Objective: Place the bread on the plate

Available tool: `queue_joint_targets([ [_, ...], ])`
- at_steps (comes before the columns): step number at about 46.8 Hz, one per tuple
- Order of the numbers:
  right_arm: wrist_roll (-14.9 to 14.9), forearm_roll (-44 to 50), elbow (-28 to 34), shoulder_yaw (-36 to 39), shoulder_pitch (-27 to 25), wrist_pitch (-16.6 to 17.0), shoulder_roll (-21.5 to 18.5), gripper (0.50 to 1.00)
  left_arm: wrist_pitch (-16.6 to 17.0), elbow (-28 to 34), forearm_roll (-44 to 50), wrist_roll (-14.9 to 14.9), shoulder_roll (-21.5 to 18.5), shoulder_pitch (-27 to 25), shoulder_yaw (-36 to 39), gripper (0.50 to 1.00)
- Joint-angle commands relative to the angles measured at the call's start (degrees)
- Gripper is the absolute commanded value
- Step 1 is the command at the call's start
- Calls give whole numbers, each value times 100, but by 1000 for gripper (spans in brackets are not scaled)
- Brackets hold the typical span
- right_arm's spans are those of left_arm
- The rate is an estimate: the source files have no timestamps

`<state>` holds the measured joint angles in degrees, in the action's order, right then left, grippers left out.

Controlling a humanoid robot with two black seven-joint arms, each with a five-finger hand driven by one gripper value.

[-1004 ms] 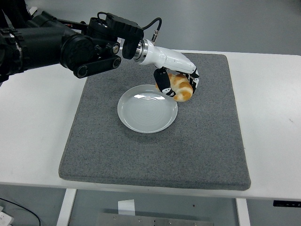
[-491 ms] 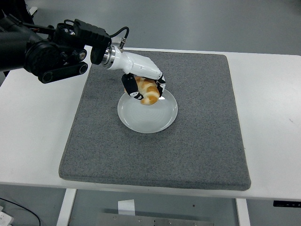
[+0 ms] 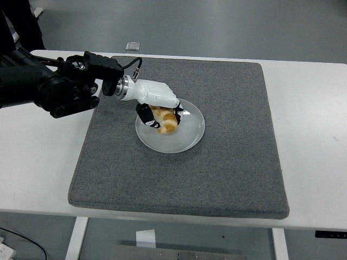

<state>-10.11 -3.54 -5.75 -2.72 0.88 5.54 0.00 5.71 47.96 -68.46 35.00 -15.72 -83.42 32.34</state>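
Golden bread gripped in left hand, fingers curled round it, low over left part of white plate. Risk: release near rim lets bread roll onto grey mat; fingers may nudge plate.

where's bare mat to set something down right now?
Free: the whole right half of the grey mat beyond the plate, and the strip between plate and the mat's near edge. Crowded: the plate itself and the mat's far-left corner, where the left hand holds the bread over the plate.
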Motion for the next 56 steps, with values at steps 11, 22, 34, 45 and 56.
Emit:
queue_joint_targets([
  [11,0,2,4,0,0,0,0,932,88,-225,8,0,113,125,-9,500],
  [22,0,2,-5,0,0,0,0,932,176,-507,8,0,368,335,-9,500],
  [34,0,-6,-5,0,0,0,0,932,194,-682,17,0,474,432,-18,500],
  [45,0,-6,-5,0,0,0,0,932,458,-726,34,0,483,441,-26,500],
  [56,0,2,-5,0,0,0,0,932,475,-726,78,0,483,441,-35,563],
])
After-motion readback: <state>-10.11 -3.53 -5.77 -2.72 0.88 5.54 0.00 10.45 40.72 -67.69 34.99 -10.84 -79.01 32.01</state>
